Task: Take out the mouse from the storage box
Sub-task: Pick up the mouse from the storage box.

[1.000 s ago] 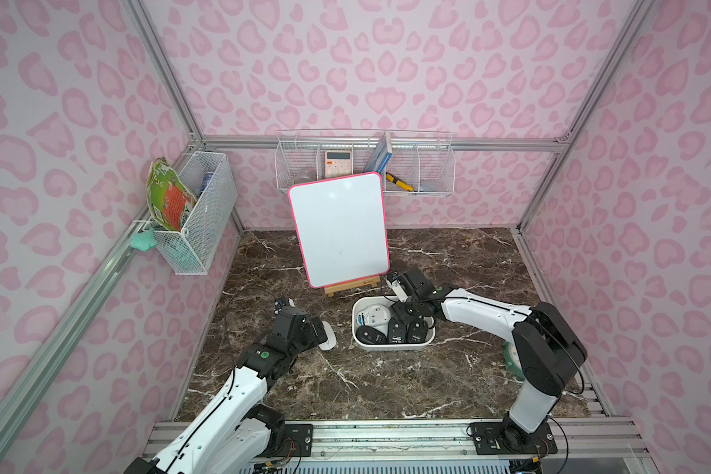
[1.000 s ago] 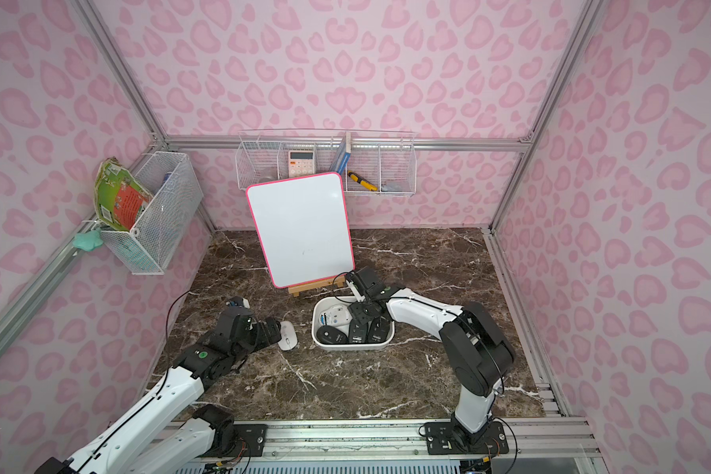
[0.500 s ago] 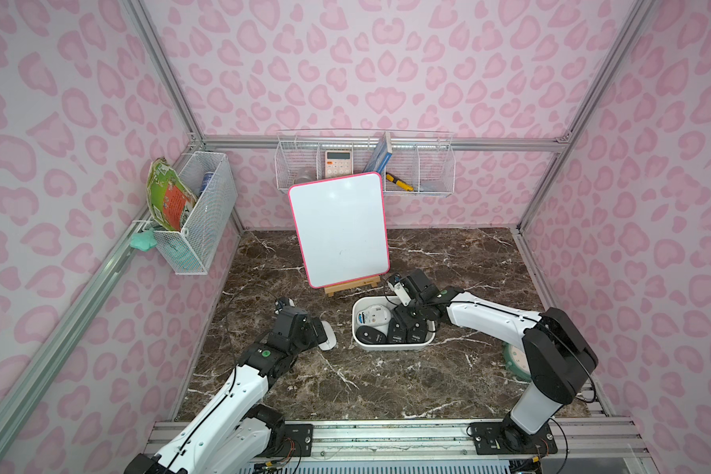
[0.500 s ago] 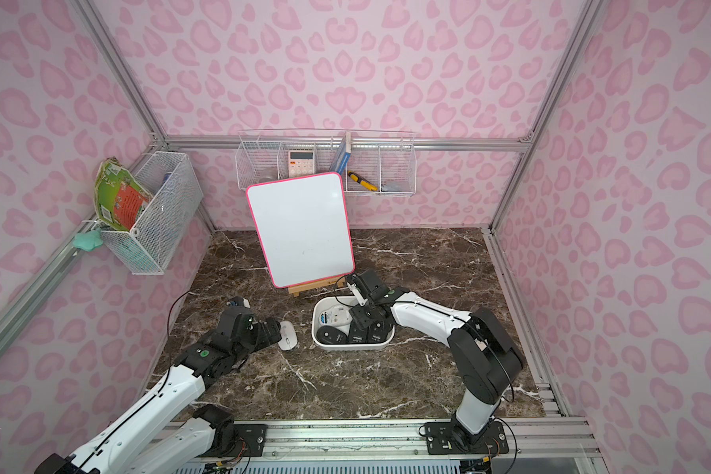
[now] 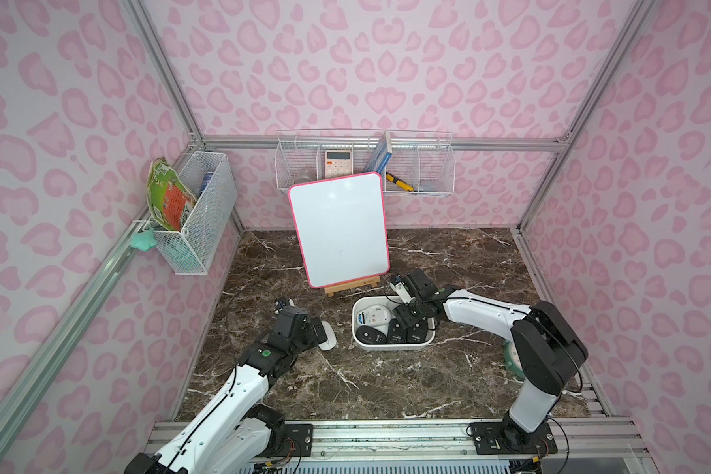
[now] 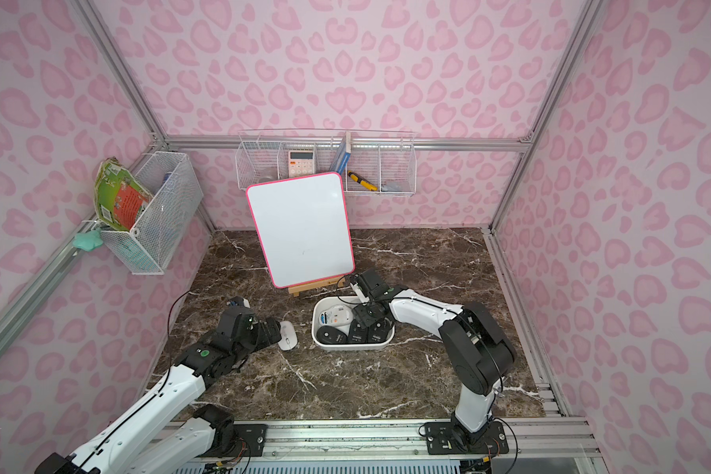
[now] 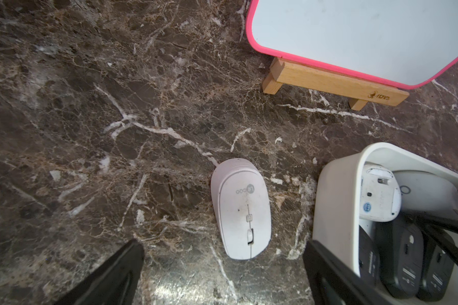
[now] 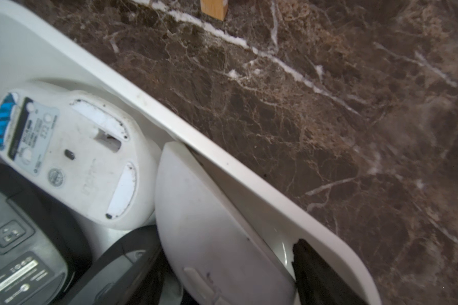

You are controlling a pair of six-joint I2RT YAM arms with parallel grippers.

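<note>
We see two arms of one make. The left arm (image 5: 239,390), lower left of the frame, and the right arm (image 5: 483,314), lower right, wear glossy white shells between bulky black joint housings. Each shows a small green dot on a black housing and a thin black cable along its white links. Black base plates (image 5: 510,439) sit on a silver rail (image 5: 386,435). The left hand (image 5: 317,330) and right hand (image 5: 407,318) are mostly black.
</note>
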